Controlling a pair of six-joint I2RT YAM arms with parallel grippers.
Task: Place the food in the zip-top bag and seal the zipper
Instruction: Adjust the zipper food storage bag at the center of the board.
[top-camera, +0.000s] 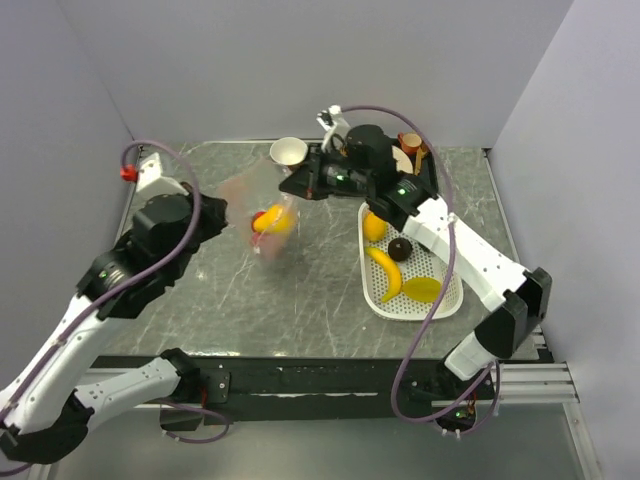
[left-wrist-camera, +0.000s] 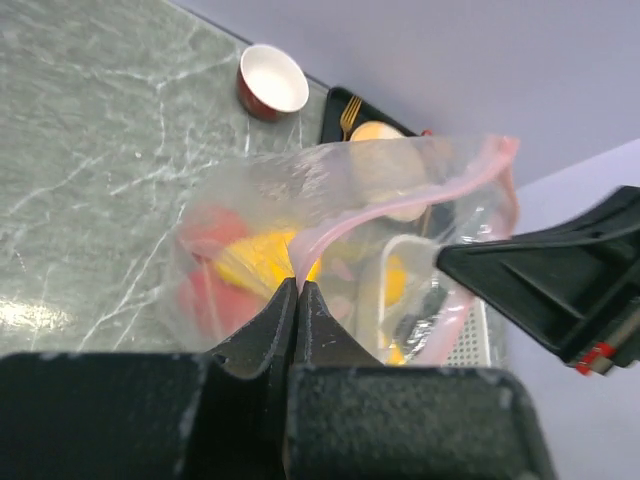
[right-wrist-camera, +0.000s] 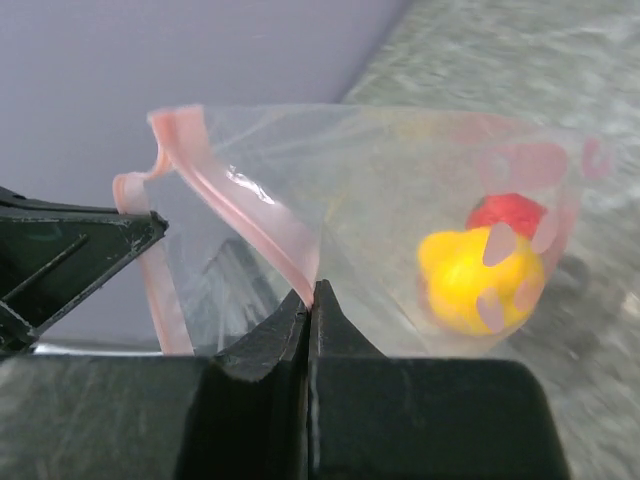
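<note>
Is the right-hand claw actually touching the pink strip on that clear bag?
Touching. The right wrist view shows the right gripper shut on the zipper, with the pink strip running straight down into its pinched tips.

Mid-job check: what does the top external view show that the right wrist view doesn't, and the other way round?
Only the top external view: the white basket holding a banana, an orange fruit, a dark ball and a yellow-green piece, none of them bagged yet, plus the cup near the back wall.
Only the right wrist view: the right gripper shut on the pink zipper, with the strip pinched at its tips.
Both: the clear zip-top bag with a yellow fruit and a red fruit inside.
</note>
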